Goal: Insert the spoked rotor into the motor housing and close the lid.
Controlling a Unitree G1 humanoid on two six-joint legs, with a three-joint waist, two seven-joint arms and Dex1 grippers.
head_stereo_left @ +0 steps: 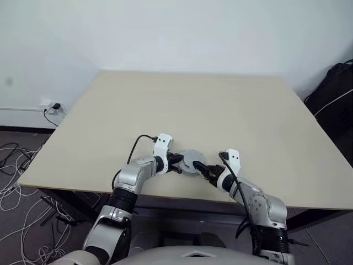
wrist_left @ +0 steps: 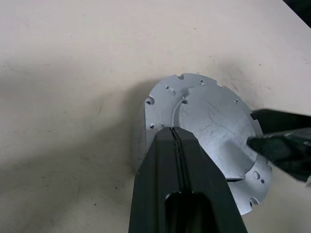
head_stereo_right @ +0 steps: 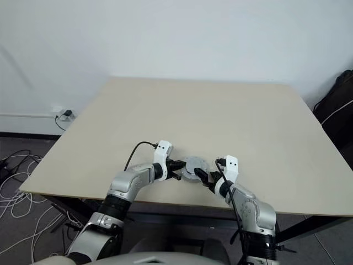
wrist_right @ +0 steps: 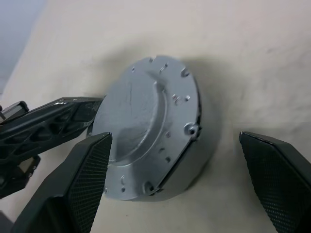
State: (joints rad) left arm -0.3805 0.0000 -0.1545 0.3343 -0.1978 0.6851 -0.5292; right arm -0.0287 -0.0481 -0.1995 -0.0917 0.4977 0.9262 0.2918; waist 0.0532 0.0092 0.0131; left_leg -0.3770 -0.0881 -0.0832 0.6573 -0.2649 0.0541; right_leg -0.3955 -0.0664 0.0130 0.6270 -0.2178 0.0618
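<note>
No text, label, brand, number or sign can be read in any view. The lid [wrist_left: 209,131] is marked only by small holes, notches and faint scratches, and nothing is printed on the table [head_stereo_left: 220,110].

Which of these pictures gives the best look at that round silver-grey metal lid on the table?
The right wrist view: the round silver-grey metal lid shows large there, with its smooth top, raised middle, rim holes and side wall. The left wrist view has the shut left pincer across part of it. In both eye views it looks tiny.
</note>
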